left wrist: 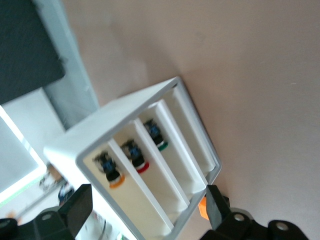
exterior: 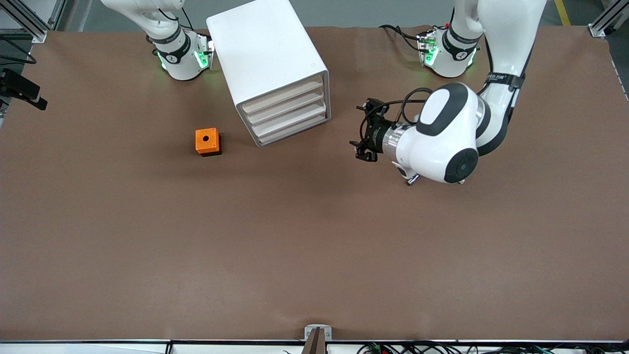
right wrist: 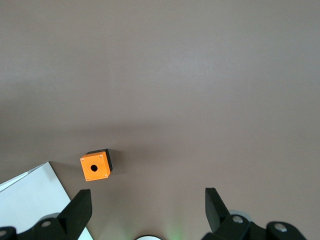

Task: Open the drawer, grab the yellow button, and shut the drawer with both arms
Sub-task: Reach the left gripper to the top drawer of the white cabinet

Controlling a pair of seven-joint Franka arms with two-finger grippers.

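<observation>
The white cabinet (exterior: 268, 54) stands near the robots' bases, its four drawers all shut; the topmost drawer (exterior: 282, 96) is flush with the others. In the left wrist view I look into the cabinet front (left wrist: 150, 150): the button with the orange-yellow cap (left wrist: 111, 172) lies in the top drawer. My left gripper (exterior: 358, 132) is open and empty, level with the cabinet's front and apart from it toward the left arm's end; it also shows in its own view (left wrist: 147, 210). My right gripper (right wrist: 147, 207) is open and empty, high above the table, at the left edge of the front view.
An orange cube with a hole (exterior: 207, 141) sits on the brown table beside the cabinet, toward the right arm's end; it also shows in the right wrist view (right wrist: 95, 166). A red-capped button (left wrist: 137, 160) and a green-capped one (left wrist: 157, 137) lie in lower drawers.
</observation>
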